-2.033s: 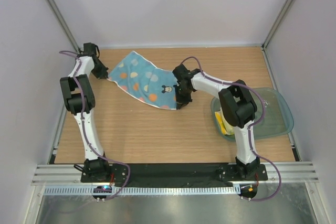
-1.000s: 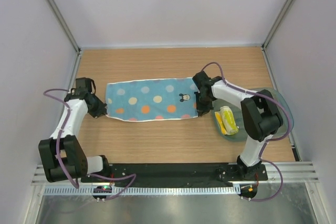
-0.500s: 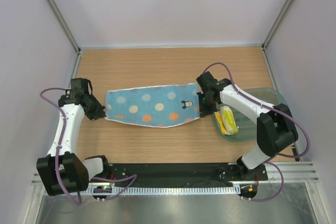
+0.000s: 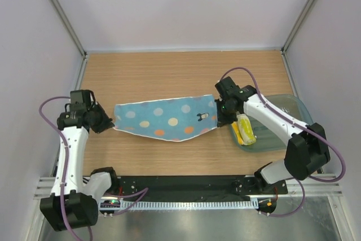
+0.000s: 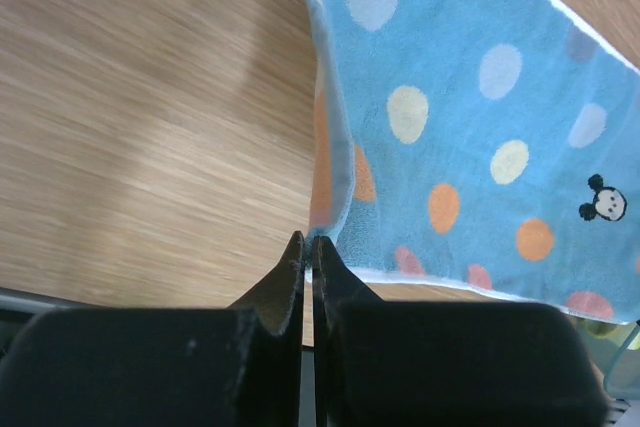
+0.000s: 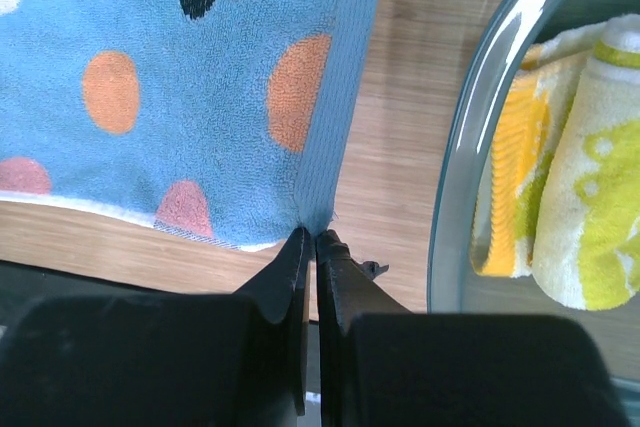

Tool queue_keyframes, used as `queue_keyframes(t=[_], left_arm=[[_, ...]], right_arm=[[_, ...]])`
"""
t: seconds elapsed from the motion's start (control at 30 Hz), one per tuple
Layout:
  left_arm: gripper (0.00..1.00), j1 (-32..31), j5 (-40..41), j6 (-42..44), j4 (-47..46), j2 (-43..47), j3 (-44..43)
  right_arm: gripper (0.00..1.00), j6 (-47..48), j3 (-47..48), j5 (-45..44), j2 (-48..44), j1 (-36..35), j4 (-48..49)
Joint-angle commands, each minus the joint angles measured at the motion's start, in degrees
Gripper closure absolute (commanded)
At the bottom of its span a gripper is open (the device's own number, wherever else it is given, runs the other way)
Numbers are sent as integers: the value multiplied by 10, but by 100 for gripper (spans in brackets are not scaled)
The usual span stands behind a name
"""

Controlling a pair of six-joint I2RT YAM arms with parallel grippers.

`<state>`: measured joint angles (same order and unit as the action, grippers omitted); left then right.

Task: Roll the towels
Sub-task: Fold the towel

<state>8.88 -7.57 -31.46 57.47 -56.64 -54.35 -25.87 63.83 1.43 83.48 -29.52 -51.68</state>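
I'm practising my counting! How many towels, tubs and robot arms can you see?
Towels: 2 (light blue spotted cloth towel, rolled yellow-and-green cloth towel)
Clear bluish plastic tub: 1
White robot arms: 2 (left arm, right arm)
Total: 5

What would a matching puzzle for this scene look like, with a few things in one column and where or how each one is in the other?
Things:
1. blue spotted towel
2. yellow towel
3. clear tub
4. left end effector

Places or states:
A. rolled up, lying inside the tub
B. shut on one end of the blue cloth
C. stretched out flat, gripped at both ends
D. sits at the far right with a cloth inside

Pairs: 1-C, 2-A, 3-D, 4-B
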Motion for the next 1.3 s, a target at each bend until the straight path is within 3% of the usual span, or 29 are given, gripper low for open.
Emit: queue_keyframes(t=[0.0, 0.33, 0.67, 1.27], left_arm=[[100, -1, -6, 3, 2, 15, -14], [100, 0, 50, 26, 44, -46, -58], [100, 10, 35, 18, 11, -109, -82], [100, 14, 55, 10, -26, -314, -200]], right_arm=[[99, -3, 9, -3, -27, -3, -24], [99, 10, 84, -28, 35, 5, -32], [99, 35, 192, -25, 135, 23, -37], [99, 54, 292, -21, 267, 69, -33]])
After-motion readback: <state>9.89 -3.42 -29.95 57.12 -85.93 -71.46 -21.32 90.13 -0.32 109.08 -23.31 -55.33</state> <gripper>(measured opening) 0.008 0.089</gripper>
